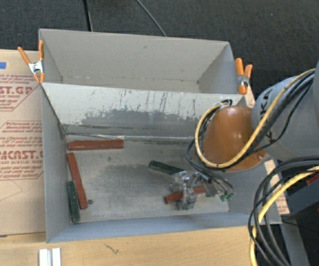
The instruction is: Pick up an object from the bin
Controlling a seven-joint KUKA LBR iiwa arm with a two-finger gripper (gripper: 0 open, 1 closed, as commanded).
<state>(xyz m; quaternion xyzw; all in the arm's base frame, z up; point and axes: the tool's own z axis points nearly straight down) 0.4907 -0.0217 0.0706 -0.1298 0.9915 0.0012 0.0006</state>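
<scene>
One red stick seemingly touches the gripper

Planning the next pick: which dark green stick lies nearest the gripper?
The dark green stick mid-floor, beside the gripper; the other green stick lies far left.

The arm reaches in from the right, its orange-covered wrist angled down, yellow cables looped around it, gripper lowered beneath.

Cardboard — "CAST"
</scene>
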